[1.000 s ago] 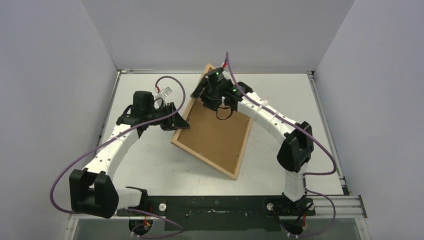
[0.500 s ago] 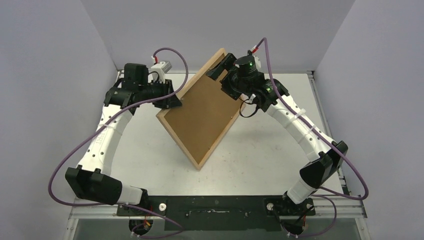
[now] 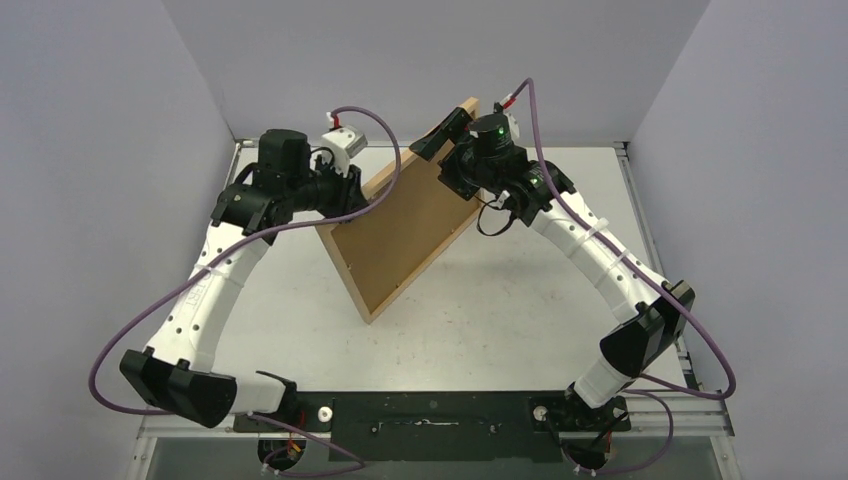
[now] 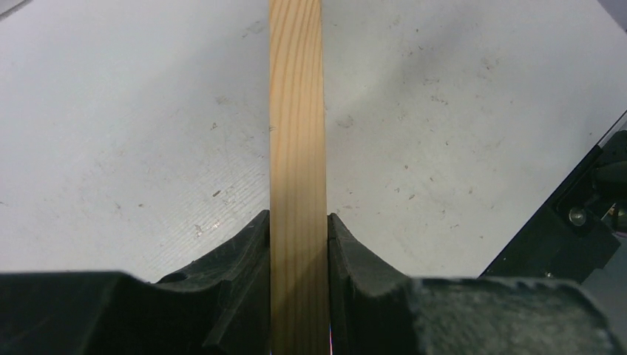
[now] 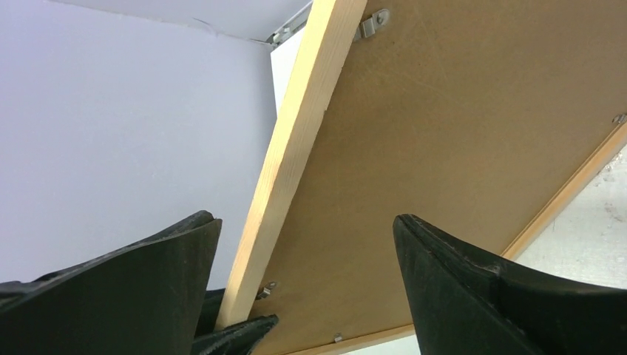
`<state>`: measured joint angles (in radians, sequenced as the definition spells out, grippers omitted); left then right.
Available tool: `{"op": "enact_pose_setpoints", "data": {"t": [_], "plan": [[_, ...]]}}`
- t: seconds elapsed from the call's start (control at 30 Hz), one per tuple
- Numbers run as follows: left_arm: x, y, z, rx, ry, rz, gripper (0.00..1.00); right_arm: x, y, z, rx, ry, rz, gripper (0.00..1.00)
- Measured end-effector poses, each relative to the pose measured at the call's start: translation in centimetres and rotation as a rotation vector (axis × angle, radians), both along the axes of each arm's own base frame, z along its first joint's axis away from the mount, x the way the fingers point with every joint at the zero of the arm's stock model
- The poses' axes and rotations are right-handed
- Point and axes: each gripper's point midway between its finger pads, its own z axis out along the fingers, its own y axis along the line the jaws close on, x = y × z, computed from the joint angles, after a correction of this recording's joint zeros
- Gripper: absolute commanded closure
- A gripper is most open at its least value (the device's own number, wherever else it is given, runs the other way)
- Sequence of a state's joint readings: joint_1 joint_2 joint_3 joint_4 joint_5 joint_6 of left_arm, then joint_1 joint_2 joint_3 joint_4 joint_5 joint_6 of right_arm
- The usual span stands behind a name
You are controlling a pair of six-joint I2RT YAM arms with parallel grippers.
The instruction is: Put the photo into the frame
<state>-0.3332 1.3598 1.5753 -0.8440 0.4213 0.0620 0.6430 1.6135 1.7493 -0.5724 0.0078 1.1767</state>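
Note:
The frame [image 3: 343, 273] is held off the table, tilted steeply on edge, its brown backing board [image 3: 405, 225] facing the camera. My left gripper [image 3: 350, 195] is shut on the frame's left bar. In the left wrist view the pale wood bar [image 4: 296, 111] runs straight between the left gripper [image 4: 298, 222] fingers, both pads pressed on it. My right gripper [image 3: 447, 135] stands open at the frame's top corner. In the right wrist view the bar [image 5: 296, 140] and board [image 5: 458, 126] lie between the right gripper [image 5: 307, 222] fingers, touching neither. The photo is hidden.
Small metal clips [image 5: 372, 22] hold the backing board along the frame's inner edge. The white table [image 3: 500, 300] lies below the frame, with grey walls close on three sides. Purple cables loop from both arms. A left fingertip [image 5: 236, 329] shows at the frame's left bar.
The frame has been lifted higher and tipped more steeply on edge, its lower corner swinging leftward. My right gripper has opened wide and let go of it; the left stays clamped.

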Motion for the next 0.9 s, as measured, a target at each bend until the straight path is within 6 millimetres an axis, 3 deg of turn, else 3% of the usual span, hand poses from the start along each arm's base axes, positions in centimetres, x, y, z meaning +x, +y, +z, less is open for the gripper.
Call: {"op": "enact_pose_setpoints", "data": {"t": [0.13, 0.5, 0.9], "plan": [[-1.0, -0.6, 0.0, 0.013, -0.074, -0.043, 1.00, -0.2, 0.3, -0.1, 0.015, 0.037, 0.001, 0.19], [-4.4, -2.2, 0.7, 0.018, -0.209, -0.153, 1.00, -1.5, -0.5, -2.7, -0.041, 0.177, -0.014, 0.17], [-4.7, -4.9, 0.5, 0.121, -0.277, -0.219, 1.00, -3.5, -2.6, -4.5, -0.103, 0.314, -0.037, 0.33]]}}
